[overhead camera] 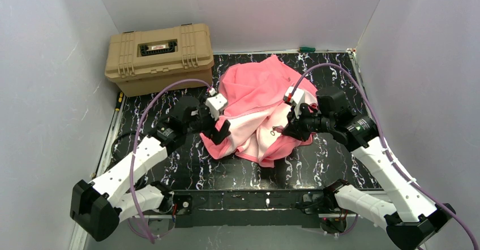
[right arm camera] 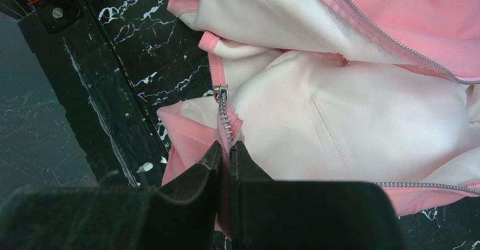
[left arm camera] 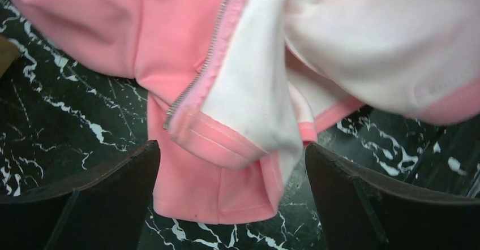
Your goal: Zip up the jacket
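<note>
Lying crumpled at table (overhead camera: 170, 165) centre, the jacket (overhead camera: 257, 111) looks soft and limp; best held by its zipper tape (right arm camera: 226, 120). Right gripper (right arm camera: 229, 148) pinches tape beside the slider (right arm camera: 221, 93); left gripper (left arm camera: 231, 148) gapes empty over the other hem (left arm camera: 215, 148).

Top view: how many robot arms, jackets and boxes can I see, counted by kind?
robot arms: 2, left arm and right arm
pink jacket: 1
tan case: 1
Total: 4
</note>
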You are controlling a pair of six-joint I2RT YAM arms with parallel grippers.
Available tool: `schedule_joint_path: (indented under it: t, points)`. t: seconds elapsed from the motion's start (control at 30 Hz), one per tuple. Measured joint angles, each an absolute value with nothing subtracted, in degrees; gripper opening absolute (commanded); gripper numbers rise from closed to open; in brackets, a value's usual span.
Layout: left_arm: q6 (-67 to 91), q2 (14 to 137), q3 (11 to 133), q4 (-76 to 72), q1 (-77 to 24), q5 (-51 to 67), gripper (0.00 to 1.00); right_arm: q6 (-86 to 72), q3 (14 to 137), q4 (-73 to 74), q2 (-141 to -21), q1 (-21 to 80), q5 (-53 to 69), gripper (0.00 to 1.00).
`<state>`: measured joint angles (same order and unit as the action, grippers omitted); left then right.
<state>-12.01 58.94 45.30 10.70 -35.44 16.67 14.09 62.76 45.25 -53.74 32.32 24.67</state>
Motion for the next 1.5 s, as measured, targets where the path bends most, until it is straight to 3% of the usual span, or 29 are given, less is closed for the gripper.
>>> schedule_joint_path:
  t: [0.4,0.53,0.63,0.7,0.9,0.97,1.2,1.5]
  points:
    - [14.87,75.70,53.34,14.48,-25.67,20.60,0.97,13.02,60.62,44.86,-51.13,32.32,25.04,0.01]
    - [20.49,76.75,53.32,14.61,-25.30,25.17,0.76,12.80,60.51,44.86,-50.98,32.29,25.02,0.01]
    - [21.87,76.49,53.32,13.34,-25.30,28.56,0.40,12.69,60.47,44.86,-50.98,32.29,25.02,0.01]
    - [21.54,76.14,53.25,12.53,-25.34,30.06,0.22,12.53,60.38,44.82,-50.98,32.29,25.04,0.01]
    - [12.10,72.99,52.82,9.45,-28.21,31.92,0.10,11.77,60.07,43.86,-51.00,32.29,25.26,0.01]
    - [6.57,71.26,52.03,8.32,-30.28,31.73,0.00,11.51,60.07,43.40,-50.98,32.29,25.23,0.01]
    - [-23.27,59.13,40.75,-3.09,-41.58,24.51,0.00,10.61,59.68,42.96,-49.98,32.29,24.97,0.01]
    - [-54.30,54.61,29.76,-19.92,-48.18,21.34,0.01,10.24,59.37,42.92,-49.84,32.25,24.97,0.01]
